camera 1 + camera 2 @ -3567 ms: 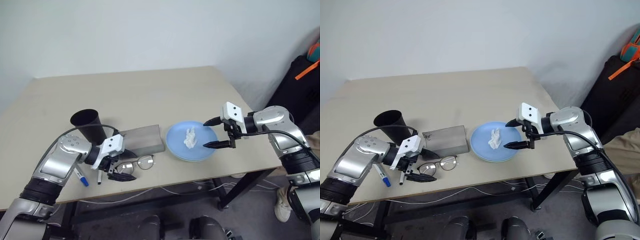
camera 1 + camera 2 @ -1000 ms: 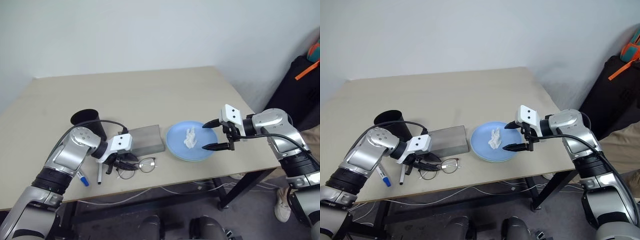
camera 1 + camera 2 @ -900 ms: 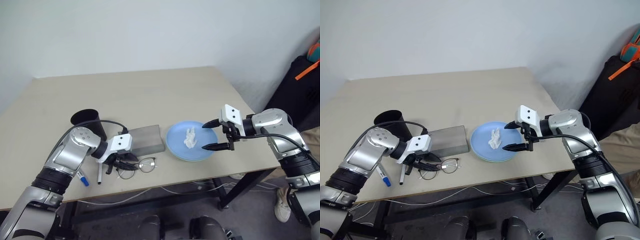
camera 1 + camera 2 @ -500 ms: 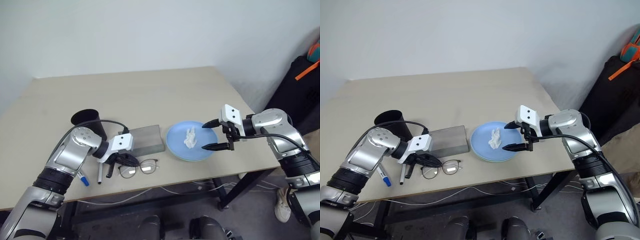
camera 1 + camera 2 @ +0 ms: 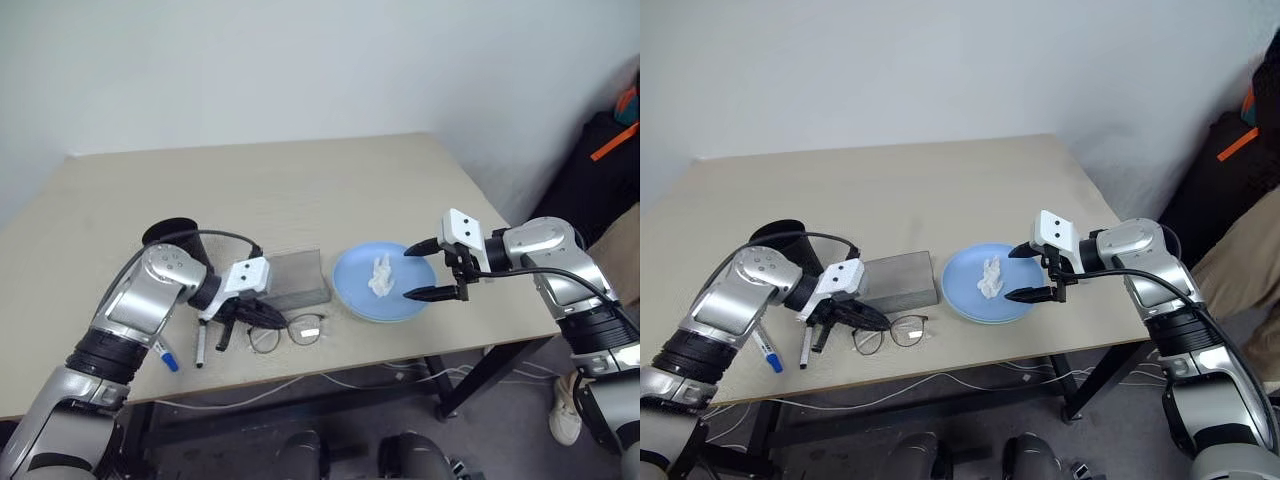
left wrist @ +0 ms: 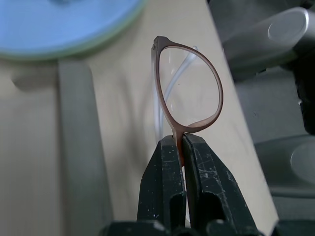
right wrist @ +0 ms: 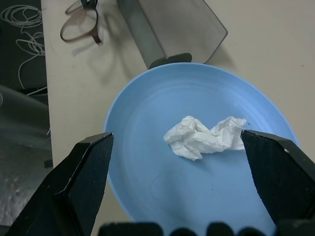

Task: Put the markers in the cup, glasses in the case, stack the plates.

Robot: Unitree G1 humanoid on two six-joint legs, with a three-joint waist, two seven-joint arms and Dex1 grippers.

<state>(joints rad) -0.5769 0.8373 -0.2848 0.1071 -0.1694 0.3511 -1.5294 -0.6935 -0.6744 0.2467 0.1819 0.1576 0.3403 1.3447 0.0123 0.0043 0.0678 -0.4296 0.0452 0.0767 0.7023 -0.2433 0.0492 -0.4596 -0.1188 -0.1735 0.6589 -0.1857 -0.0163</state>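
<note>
My left gripper [image 5: 272, 318] is shut on the bridge-side rim of the glasses [image 5: 297, 331]. It holds them just off the table in front of the grey case [image 5: 297, 279]. In the left wrist view both fingers [image 6: 165, 167] pinch the thin brown frame of one lens [image 6: 189, 88]. The black cup [image 5: 172, 238] stands behind my left arm. Two markers lie at its foot, one blue-capped [image 5: 165, 356] and one black-capped [image 5: 199, 345]. The light blue plate [image 5: 400, 300] sits on the pale green plate [image 6: 110, 30]. My right gripper [image 5: 410, 272] hangs open over them.
A crumpled white tissue [image 7: 204, 137] lies on the blue plate. The table's front edge [image 5: 330, 372] runs close below the glasses. A dark bag [image 5: 600, 170] with an orange strap stands past the table's right side.
My left gripper has shut on the glasses, then lifted them and carried them a little to the right. The right arm has not moved.
</note>
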